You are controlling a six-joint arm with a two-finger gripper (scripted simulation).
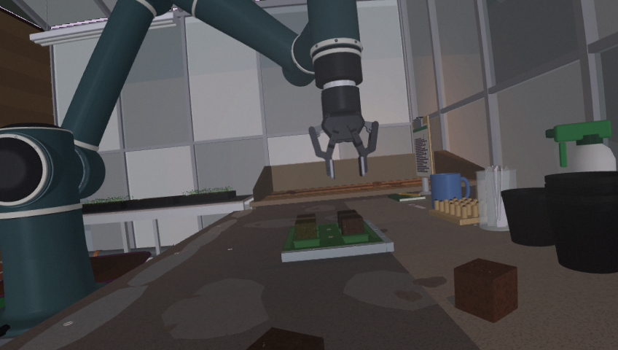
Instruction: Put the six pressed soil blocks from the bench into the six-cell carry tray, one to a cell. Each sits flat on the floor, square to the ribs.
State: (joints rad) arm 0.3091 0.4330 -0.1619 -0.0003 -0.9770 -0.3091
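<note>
A dark soil block at the near edge of the bench is cut off by the bottom of the view. The green six-cell carry tray lies mid-bench, and blocks stand in its left column and right column; how many sit behind the front ones I cannot tell. Another brown block rests on the bench to the near right, apart from the tray. My gripper hangs open and empty well above the tray's far end.
Behind the tray a low wooden trough crosses the bench's far end below the glazed wall. To the right stand a blue mug, a peg block, a clear beaker, two black pots and a spray bottle. The arm's base is on the left.
</note>
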